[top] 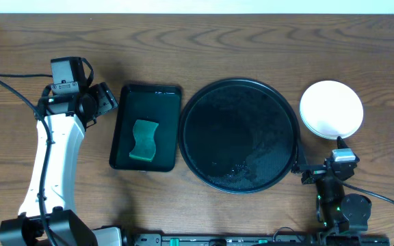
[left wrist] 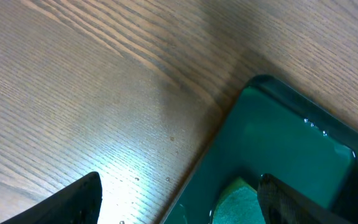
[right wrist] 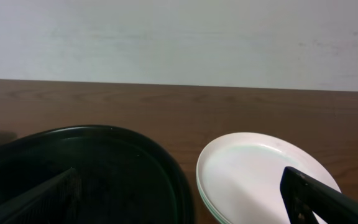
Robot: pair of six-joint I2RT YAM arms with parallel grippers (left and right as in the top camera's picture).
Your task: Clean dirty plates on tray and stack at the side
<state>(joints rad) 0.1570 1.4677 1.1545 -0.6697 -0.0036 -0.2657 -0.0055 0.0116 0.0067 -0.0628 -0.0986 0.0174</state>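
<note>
**1. Plates.** The plates (top: 331, 109) sit as one stack on the worktop (top: 252, 41), just right of the tray (top: 231, 116) and clear of its rim. The top plate is white and shows no smear. In the right wrist view a pale green edge shows beneath it, but the number of plates in the stack cannot be confirmed. Stacking beside the tray rather than on it meets the "at the side" condition and keeps the plates off the soiled surface.

**2. Tray.** The tray carries no plates. Its near-right area shows faint speckling; whether this is moisture or residue cannot be told.

**3. Cleaning station.** The sponge (top: 143, 140) lies flat in the green tray (top: 152, 102), which stands just left of the tray. This puts the sponge within reach of the left arm (top: 46, 157) and likely contains any liquid.

**4. Left jaws.** The left jaws hang just left of the far-left corner of the green tray. They are spread wide and grasp nothing. The sponge is near them but not touched.

**5. Right jaws.** The right arm (top: 337, 205) sits at the near right. The right jaws are raised, face the tray and the stack, are spread wide and are empty.

**6. Assessment.** With no plate on the tray, the task is judged complete or at its final step. No further grasp appears necessary.
</note>
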